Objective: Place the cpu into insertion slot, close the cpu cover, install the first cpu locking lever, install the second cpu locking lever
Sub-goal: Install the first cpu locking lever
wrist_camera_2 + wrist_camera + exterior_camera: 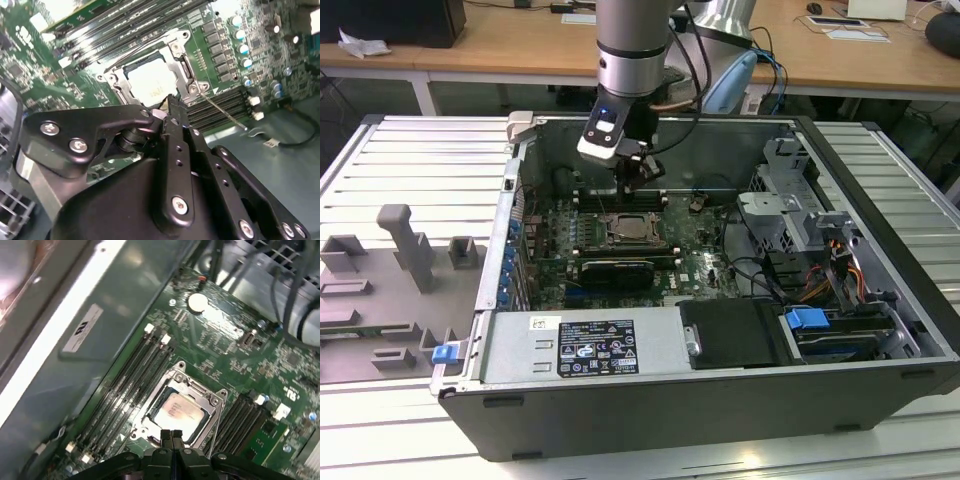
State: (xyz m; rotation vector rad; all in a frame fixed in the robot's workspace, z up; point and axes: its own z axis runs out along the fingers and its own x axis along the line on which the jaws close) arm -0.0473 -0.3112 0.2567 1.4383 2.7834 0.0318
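**Cpu seated in its socket, tool at the socket's edge.** The cpu (179,410), a flat square chip with a pale matte metal face, lies seated in the insertion slot (633,230). Its face shows through the window of the cpu cover (212,415). The cover, a thin silvery frame, lies flat on the slot's rim, apparently closed to clamp the chip.

The tool (172,436) hangs just beside the slot's edge. It is narrow, its black fingers pressed together with nothing seen between them; a closed tip suits pushing rather than grasping.

A thin wire lever (225,111) juts outward from a corner of the slot and is judged not yet latched. Long dark memory slots (125,385) flank the slot on the green circuit board (225,340), inside the grey computer case (720,420).
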